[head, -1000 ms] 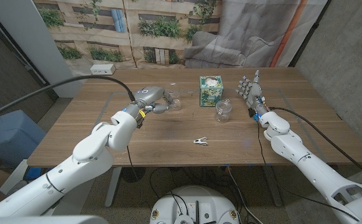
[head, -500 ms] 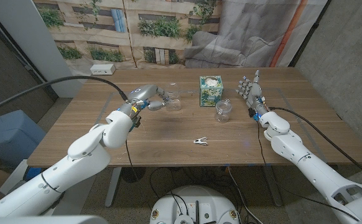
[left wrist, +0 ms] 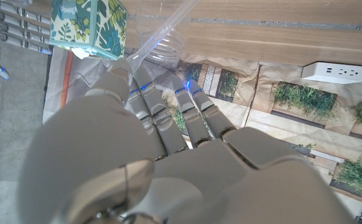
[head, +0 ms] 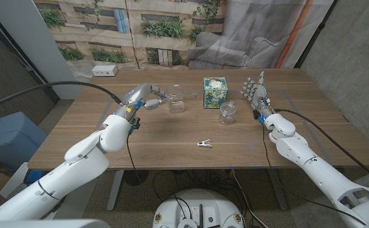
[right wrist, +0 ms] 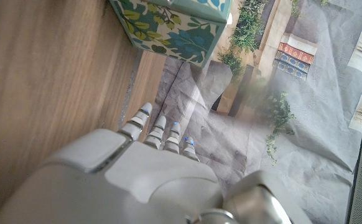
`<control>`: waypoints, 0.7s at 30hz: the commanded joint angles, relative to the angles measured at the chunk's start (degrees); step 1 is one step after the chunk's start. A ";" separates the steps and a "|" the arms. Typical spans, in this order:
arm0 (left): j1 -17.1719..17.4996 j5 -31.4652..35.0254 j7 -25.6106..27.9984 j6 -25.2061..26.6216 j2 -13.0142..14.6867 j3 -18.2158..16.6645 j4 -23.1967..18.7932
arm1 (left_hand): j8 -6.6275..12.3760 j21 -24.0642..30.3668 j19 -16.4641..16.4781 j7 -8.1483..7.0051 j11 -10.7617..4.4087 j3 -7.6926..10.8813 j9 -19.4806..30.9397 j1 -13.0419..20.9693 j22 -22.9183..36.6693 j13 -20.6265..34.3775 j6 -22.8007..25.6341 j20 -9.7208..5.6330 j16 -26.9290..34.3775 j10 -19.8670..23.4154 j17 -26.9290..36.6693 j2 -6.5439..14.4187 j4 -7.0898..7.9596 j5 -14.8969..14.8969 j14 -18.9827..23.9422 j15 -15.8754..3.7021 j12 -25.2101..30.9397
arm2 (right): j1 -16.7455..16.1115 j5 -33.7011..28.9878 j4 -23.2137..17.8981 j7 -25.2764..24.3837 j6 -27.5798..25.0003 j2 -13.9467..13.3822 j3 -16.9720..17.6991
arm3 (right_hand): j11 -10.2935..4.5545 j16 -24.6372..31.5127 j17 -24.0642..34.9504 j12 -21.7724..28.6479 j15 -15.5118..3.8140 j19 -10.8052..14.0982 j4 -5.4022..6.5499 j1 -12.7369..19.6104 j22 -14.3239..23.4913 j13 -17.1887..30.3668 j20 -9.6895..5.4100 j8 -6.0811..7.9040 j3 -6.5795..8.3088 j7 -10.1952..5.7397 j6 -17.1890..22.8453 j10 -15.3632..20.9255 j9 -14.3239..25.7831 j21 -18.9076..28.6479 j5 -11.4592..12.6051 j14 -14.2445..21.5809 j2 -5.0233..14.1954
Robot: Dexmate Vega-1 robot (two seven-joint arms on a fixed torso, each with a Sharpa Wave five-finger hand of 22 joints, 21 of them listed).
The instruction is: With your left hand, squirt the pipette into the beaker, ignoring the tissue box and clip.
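Observation:
My left hand (head: 144, 97) is raised over the table's far left-middle and holds a clear pipette (head: 165, 97). The pipette's tip points at a clear beaker (head: 176, 102) just to the hand's right. In the left wrist view the pipette (left wrist: 166, 28) runs out from my fingers (left wrist: 145, 93) toward the beaker's rim (left wrist: 167, 51); how the grip sits on the bulb is hidden behind the hand. My right hand (head: 255, 91) stands upright at the right with its fingers apart, holding nothing.
A leaf-patterned tissue box (head: 214, 92) stands right of the beaker, also seen close in the right wrist view (right wrist: 175, 25). A second clear glass vessel (head: 227, 112) stands in front of it. A white clip (head: 203, 144) lies near the front middle. A power strip (head: 104, 69) lies on the table's far left edge.
My left hand has drawn back to the left and slightly away, carrying the pipette out from over the beaker. The right arm and the other things have not moved.

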 commanded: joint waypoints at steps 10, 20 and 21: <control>0.28 -11.14 5.67 -2.57 -2.55 -1.97 2.44 | -0.11 0.00 0.07 0.11 -0.02 0.08 0.27 -0.85 0.16 0.15 0.34 0.18 -0.26 0.11 0.10 -0.23 0.27 0.06 0.45 -7.07 -0.05 | -0.02 0.00 -0.03 -0.01 0.01 -0.01 0.00 | -0.16 0.34 0.26 0.18 -4.83 0.21 -0.05 0.00 0.31 0.19 -0.03 0.38 -0.45 -0.58 0.10 -0.15 0.10 0.33 0.28 -0.34 3.34; -0.60 -17.73 5.55 -4.11 -3.63 -2.87 3.32 | -0.33 -0.06 0.02 0.00 0.02 0.03 0.26 -1.31 0.17 0.12 0.04 0.27 -0.34 -0.26 0.08 -0.46 0.32 0.02 0.49 -6.96 -0.23 | 0.01 -0.01 0.01 0.01 0.02 0.00 -0.01 | -0.24 0.32 0.25 0.19 -4.86 0.22 -0.05 0.01 0.31 0.19 -0.06 0.36 -0.45 -0.49 0.06 -0.12 0.10 0.33 0.28 -0.38 3.34; -0.69 -18.28 5.65 -3.98 -3.75 -2.94 3.34 | -0.34 -0.05 0.04 0.03 0.02 0.03 0.26 -1.33 0.17 0.12 0.05 0.25 -0.36 -0.29 0.07 -0.49 0.31 0.02 0.47 -6.99 -0.24 | 0.01 -0.01 0.01 0.01 0.02 0.00 -0.01 | -0.23 0.32 0.25 0.16 -4.85 0.23 -0.05 0.01 0.31 0.19 -0.06 0.37 -0.45 -0.45 0.08 -0.20 0.10 0.34 0.28 -0.37 3.34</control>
